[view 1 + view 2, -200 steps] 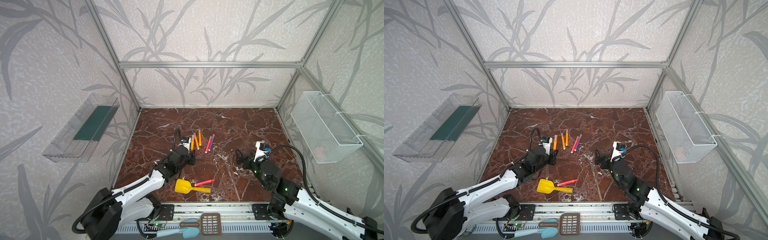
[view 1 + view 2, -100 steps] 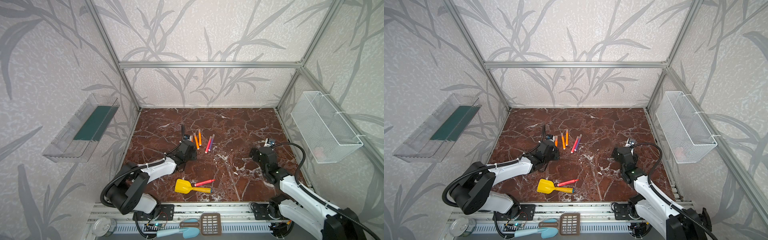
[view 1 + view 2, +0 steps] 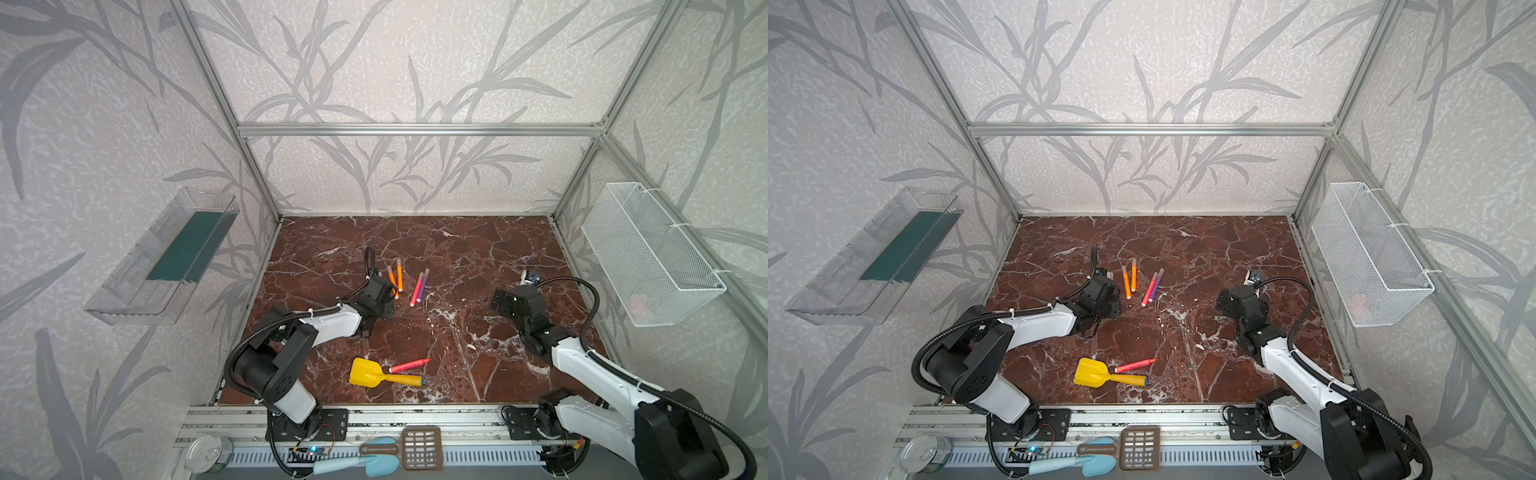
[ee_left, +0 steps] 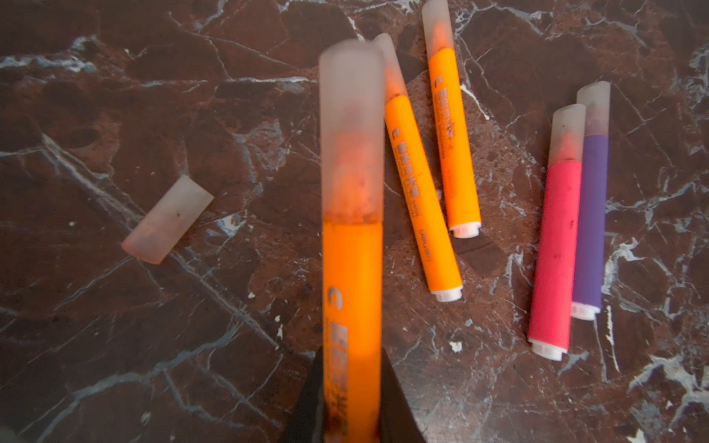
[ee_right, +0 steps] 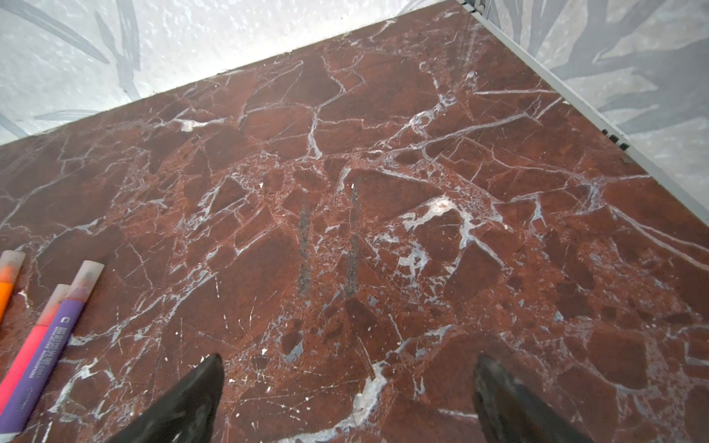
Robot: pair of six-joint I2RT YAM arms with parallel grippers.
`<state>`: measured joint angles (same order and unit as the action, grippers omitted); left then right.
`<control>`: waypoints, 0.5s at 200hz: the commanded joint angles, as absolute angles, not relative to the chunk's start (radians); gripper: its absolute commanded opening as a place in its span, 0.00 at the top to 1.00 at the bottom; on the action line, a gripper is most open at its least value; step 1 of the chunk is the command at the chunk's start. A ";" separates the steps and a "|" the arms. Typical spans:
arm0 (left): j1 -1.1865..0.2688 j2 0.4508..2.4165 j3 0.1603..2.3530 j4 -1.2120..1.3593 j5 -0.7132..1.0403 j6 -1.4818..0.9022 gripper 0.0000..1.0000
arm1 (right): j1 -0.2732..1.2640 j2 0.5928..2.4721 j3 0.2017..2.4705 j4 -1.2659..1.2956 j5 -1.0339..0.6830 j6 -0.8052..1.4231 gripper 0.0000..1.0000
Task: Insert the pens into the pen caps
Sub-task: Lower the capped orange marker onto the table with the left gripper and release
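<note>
Left claw (image 4: 351, 358) forward, frosted-capped orange pen (image 4: 352, 268)

Capped orange pen (image 4: 352, 268) in left pincer (image 4: 351, 368)

Ahead of my right end effector (image 5: 349, 362) the surface (image 5: 383, 153) lies bare to the back wall (image 5: 192, 38). Beside my left end effector (image 4: 351, 383), four capped pens (image 4: 452, 153) crowd one side, a loose cap (image 4: 167, 219) the other.

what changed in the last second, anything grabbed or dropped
The right claw, open and empty, drew back from the middle toward the right. The left claw kept its grip on the capped orange pen and edged toward the lying pens. Nothing was taken up or let go. Those pens and the yellow shovel stayed put.
</note>
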<state>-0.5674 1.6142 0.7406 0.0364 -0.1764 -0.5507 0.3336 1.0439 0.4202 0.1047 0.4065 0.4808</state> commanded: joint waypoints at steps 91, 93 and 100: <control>-0.562 1.568 0.847 -0.130 -0.191 -0.499 0.46 | 0.331 0.993 0.385 0.150 0.382 0.472 0.01; -0.562 1.562 0.846 -0.133 -0.191 -0.494 0.45 | 0.331 0.993 0.385 0.150 0.382 0.472 0.01; -0.562 1.540 0.843 -0.141 -0.192 -0.484 0.41 | 0.331 0.991 0.384 0.151 0.381 0.471 0.01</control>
<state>-0.5671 1.6207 0.8246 -0.0761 -0.1722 -0.5186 0.3336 0.9859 0.3805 0.1310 0.3836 0.4797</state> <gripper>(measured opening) 0.536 0.990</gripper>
